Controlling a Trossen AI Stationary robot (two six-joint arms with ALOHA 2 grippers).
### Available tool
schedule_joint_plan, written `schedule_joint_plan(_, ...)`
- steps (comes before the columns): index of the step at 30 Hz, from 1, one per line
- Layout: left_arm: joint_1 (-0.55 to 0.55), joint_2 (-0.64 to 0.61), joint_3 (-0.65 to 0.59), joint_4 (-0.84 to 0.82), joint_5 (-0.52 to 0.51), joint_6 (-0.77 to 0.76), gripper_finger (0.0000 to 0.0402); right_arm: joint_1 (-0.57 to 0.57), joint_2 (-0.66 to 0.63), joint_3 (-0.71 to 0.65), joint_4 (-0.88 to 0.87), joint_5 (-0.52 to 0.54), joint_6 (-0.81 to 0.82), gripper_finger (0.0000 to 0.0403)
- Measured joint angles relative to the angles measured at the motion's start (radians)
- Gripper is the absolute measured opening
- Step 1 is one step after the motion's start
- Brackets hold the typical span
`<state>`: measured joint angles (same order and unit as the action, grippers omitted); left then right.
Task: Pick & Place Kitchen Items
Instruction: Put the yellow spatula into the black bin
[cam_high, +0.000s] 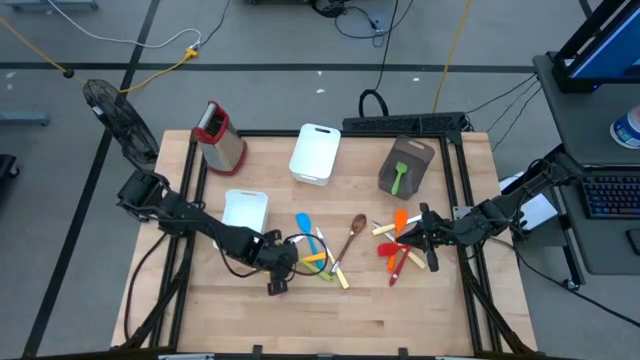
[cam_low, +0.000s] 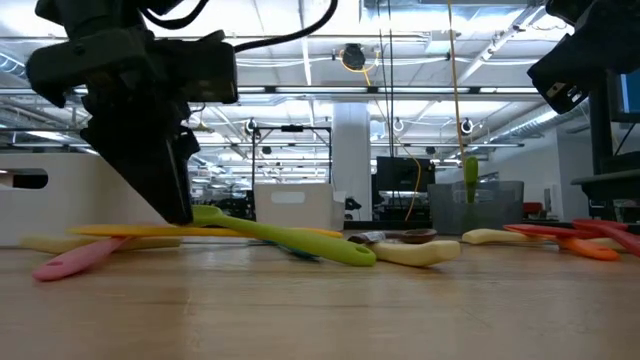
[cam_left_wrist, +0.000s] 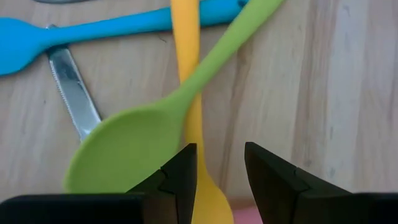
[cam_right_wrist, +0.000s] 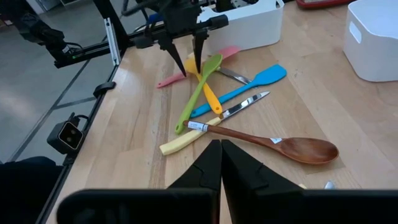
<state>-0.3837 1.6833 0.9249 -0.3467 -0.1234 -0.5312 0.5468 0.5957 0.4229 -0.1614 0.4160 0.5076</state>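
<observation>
Left gripper (cam_left_wrist: 221, 177): was lowered over the utensil pile near the table's middle; its fingers (cam_right_wrist: 198, 53) were parted, with the yellow spoon's head seen in the gap, and no grip was seen.
Green spoon (cam_left_wrist: 134, 143): its bowl was found just beside one finger of the left gripper, lying across the yellow spoon (cam_left_wrist: 186, 81).
Blue spatula (cam_left_wrist: 93, 34): was laid beyond the fingertips, crossing under the yellow and green handles.
Knife (cam_left_wrist: 71, 90): was partly covered by the green bowl.
Pink utensil (cam_low: 75, 262): was seen on the board beside the left gripper.
Wooden spoon (cam_right_wrist: 273, 144): was placed between the two grippers.
Right gripper (cam_right_wrist: 221, 165): was held closed and empty above the board, near the red and orange utensils (cam_high: 398, 250).
</observation>
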Motion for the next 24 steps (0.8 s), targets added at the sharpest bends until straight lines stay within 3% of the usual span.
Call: schedule_joint_plan(24, 0.031, 0.055, 0.000, 0.002, 0.038, 0.023, 0.0140, 0.000, 0.000, 0.000, 0.000, -0.001, -0.003, 0.0004)
